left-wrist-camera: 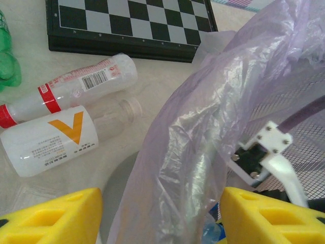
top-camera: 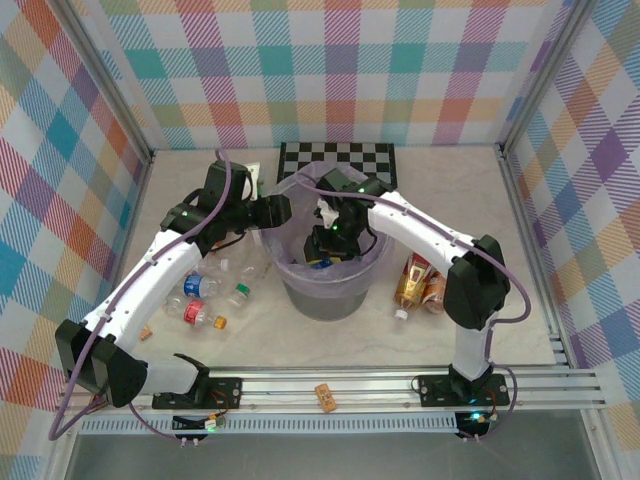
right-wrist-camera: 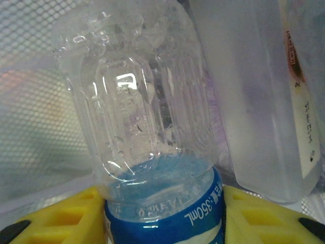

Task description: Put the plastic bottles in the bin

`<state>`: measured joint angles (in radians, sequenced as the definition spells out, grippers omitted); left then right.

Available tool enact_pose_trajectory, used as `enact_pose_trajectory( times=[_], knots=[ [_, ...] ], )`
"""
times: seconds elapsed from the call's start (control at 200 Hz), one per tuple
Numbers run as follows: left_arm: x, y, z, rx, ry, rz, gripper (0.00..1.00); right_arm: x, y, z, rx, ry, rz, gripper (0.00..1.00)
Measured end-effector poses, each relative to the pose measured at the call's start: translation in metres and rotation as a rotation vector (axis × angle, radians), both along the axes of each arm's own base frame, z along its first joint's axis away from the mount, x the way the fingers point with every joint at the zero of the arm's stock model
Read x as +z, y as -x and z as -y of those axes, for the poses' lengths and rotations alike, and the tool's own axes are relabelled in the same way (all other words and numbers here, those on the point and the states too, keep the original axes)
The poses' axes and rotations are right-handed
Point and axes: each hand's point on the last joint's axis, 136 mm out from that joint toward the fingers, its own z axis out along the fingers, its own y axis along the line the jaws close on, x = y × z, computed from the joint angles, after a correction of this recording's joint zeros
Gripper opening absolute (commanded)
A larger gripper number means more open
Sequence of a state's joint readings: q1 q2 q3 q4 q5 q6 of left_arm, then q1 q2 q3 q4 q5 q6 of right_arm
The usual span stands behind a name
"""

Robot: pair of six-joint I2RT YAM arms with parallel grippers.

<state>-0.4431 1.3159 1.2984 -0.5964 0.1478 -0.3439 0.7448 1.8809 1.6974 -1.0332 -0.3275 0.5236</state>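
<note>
Plastic bottles (top-camera: 205, 290) lie on the table (top-camera: 450, 180), left of the bin (top-camera: 320, 300). The left gripper (top-camera: 275, 212) straddles the bagged rim, jaws partly apart; whether it grips cannot be told. The right gripper (top-camera: 325, 240), inside the bin, clamps a blue-labelled bottle (right-wrist-camera: 147, 127). Amber bottles (top-camera: 420, 285) lie right of the bin.

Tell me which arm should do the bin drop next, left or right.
Right: the right claw grips the blue-labelled bottle down inside the bin. The left claw straddles the lavender bag at the rim, no bottle in it.
</note>
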Motion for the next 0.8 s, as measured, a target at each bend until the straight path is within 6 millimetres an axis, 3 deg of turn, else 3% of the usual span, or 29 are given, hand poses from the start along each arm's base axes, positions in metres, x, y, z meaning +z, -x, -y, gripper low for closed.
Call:
enact_pose_trajectory(
  times=[0.395,0.8],
  knots=[
    [-0.001,-0.002,0.0,0.006,0.003,0.004,0.62,-0.027,0.005,-0.002,-0.024,0.0,-0.05,0.65],
    [-0.001,-0.003,0.0,0.013,0.004,0.011,0.62,-0.029,0.006,-0.003,-0.022,-0.006,-0.06,0.73]
  ],
)
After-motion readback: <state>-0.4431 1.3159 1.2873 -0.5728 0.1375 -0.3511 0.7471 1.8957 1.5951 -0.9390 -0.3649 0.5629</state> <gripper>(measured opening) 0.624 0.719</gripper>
